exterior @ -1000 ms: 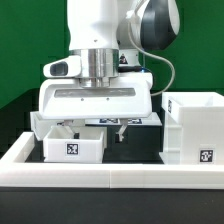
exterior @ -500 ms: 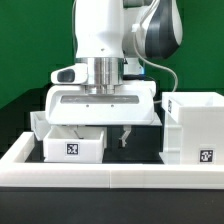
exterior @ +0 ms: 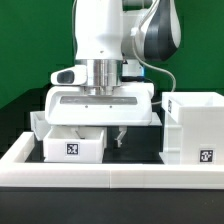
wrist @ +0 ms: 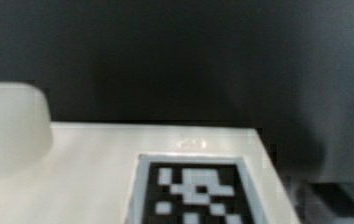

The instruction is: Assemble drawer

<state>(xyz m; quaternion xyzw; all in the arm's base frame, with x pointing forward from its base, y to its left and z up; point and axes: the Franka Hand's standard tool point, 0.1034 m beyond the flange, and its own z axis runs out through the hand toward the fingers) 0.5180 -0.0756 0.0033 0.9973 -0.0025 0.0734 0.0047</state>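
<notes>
Exterior view has the gripper (exterior: pixel 119 136) hanging low over the right wall of the small tray (exterior: pixel 72 147) on the exterior view's left, with the tall housing (exterior: pixel 195 128) on its right. Wrist view just shows a blurry white tagged surface (wrist: pixel 103 150) up close, so honestly can't tell if the fingers are apart or pinched.

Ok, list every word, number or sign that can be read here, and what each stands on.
No readable words or brands in either view, just a small raised number, seemingly "29", on the white part above the tag in the wrist view.
Small tray: black-and-white square tag, pattern only.
Tall housing: same kind of tag, pattern only.
Wrist view: blurred tag on a white part, pattern only.
</notes>
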